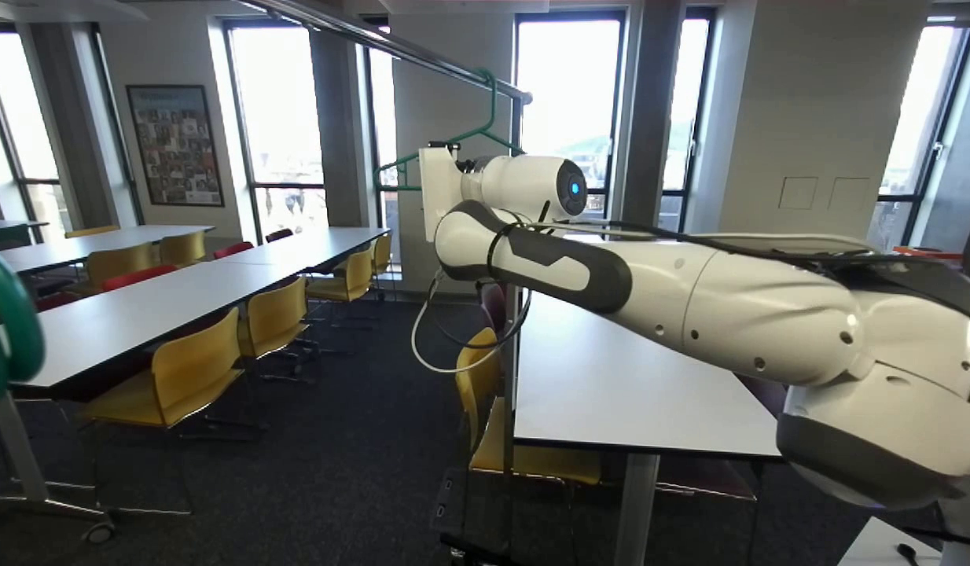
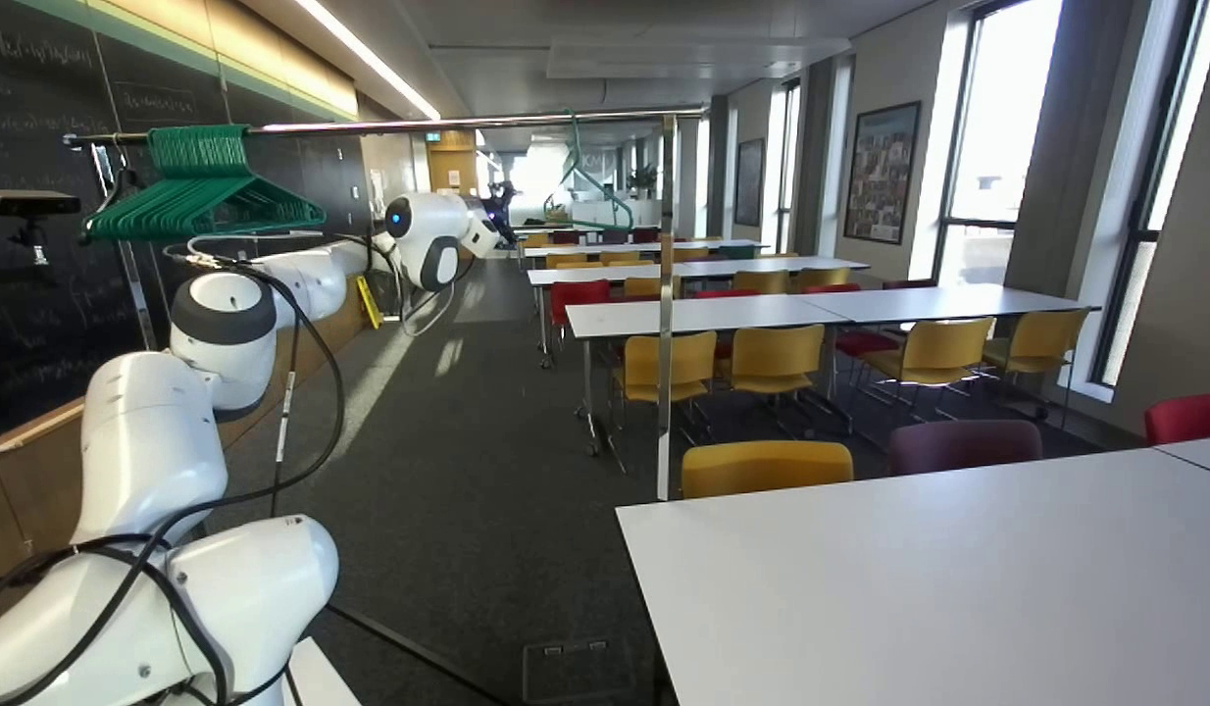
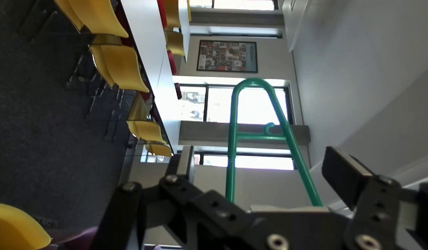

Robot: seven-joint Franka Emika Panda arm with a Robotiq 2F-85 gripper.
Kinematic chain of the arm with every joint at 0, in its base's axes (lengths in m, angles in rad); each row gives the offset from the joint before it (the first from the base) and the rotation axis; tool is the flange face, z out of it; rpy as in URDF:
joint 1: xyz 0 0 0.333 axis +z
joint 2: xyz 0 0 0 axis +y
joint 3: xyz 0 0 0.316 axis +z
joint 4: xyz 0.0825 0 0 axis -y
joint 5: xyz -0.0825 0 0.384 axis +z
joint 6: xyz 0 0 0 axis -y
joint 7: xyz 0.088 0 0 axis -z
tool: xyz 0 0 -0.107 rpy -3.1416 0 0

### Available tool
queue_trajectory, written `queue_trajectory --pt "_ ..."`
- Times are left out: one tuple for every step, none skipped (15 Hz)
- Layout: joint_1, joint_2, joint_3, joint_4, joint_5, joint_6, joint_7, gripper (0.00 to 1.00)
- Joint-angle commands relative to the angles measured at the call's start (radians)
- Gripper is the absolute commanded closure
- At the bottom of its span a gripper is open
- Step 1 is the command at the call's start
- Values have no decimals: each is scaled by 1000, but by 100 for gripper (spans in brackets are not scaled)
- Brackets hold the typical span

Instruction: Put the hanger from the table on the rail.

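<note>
The green hanger (image 1: 493, 102) hangs by its hook from the grey metal rail (image 1: 422, 59), near the rail's end. It also shows on the rail (image 2: 419, 125) in an exterior view, where the hanger (image 2: 597, 182) hangs tilted. In the wrist view one end of the hanger (image 3: 232, 152) points away beyond the jaws. My gripper (image 3: 259, 158) is open, its fingers wide apart on either side of the hanger's bars and not touching them. The gripper (image 2: 504, 211) is beside the hanger in an exterior view; elsewhere the wrist mostly hides it. The white table (image 2: 938, 588) stands below, with no hanger on it.
Several green hangers (image 2: 208, 196) hang bunched at the rail's other end, above the arm. An upright post (image 2: 666, 324) supports the rail. Long tables (image 1: 178, 291) with yellow chairs (image 1: 194, 365) stand beyond. Cables loop below the arm's wrist.
</note>
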Motion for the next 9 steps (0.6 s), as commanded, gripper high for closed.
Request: queue_trajectory --pt "29 -180 143 -36 -112 58 -40 0" --pt "37 -219 176 -47 -135 67 -44 0" --pt "61 -261 189 -87 -150 71 -23 0" --pt "88 -263 153 -101 -50 26 -46 0" --pt "111 -294 143 -136 -44 14 -37 0" --pt "131 -317 130 -166 -29 3 -32 0" --pt "164 -323 78 -220 -37 -33 3 0" --pt "196 -328 26 -271 -53 -70 31 0" --pt "230 -327 -31 -320 -74 -115 58 0"
